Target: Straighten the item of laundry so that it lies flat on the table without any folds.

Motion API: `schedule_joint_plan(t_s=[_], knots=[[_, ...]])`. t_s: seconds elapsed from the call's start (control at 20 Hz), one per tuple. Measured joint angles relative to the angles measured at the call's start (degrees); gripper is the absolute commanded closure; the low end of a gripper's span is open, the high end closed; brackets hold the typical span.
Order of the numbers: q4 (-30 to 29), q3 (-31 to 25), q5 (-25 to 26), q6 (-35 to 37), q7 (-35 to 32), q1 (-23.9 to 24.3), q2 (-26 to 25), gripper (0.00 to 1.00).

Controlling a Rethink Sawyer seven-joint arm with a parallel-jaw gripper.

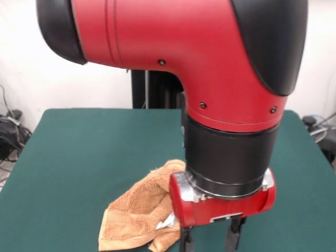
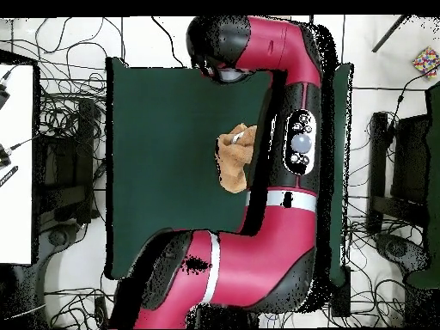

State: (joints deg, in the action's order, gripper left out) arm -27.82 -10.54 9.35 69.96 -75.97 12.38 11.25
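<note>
At the bottom of the front view, right of centre, the tool (image 1: pixel 211 239) hangs under its red wrist block, two dark fingers spread apart with nothing between them. Just left of it the orange-tan towel (image 1: pixel 140 215) lies crumpled and folded on the green worktop (image 1: pixel 84 152), a small white tag (image 1: pixel 167 222) showing. Behind, the red arm (image 1: pixel 189 47) fills the upper frame.

Crumpled orange-tan towel (image 1: pixel 140 215) on green table (image 1: pixel 84 152)
</note>
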Motion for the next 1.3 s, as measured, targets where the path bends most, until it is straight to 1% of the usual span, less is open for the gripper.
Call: schedule_joint_plan(t_s=[0.3,0.65,1.0,1.3], knots=[[5.02,-0.01,0.35,3.83,2.28,0.90,-2.05,0.00],[7.56,0.00,0.54,5.54,3.99,1.90,-2.94,0.00],[7.63,-0.01,0.54,5.54,4.03,2.03,-2.69,0.00],[5.82,0.00,0.54,5.55,4.03,2.03,-1.32,0.00]])
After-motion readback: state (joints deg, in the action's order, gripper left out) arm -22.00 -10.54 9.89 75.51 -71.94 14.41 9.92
